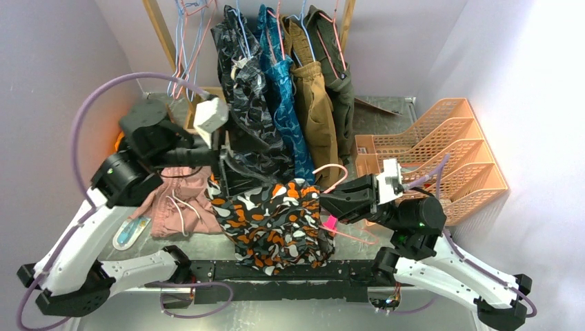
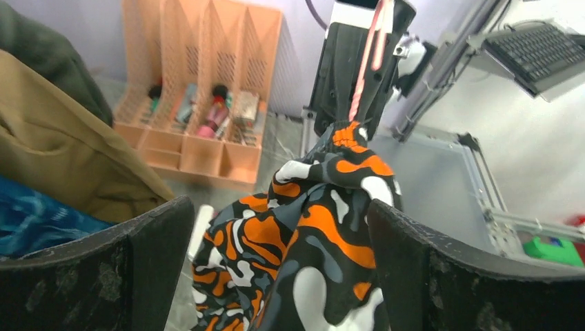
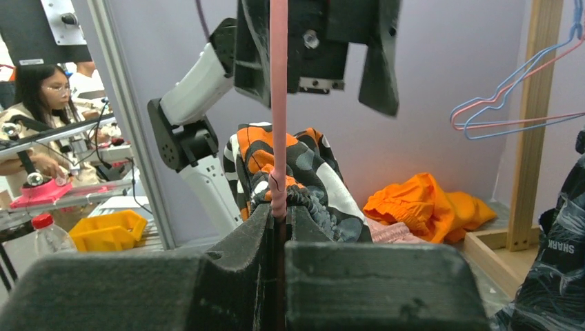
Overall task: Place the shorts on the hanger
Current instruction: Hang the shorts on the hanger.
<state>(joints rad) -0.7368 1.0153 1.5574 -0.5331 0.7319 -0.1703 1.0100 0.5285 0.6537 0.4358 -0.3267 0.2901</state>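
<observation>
The pink wire hanger is pinched in the fully closed jaws of the right gripper. This is judged to steady it while the orange camouflage shorts, bunched over it at the near middle of the table, are worked on. The left gripper is spread wide on either side of the fabric, with nothing held. The hanger's long axis is judged to run across the table from the right arm toward the left, its hook curled toward the hung clothes.
</observation>
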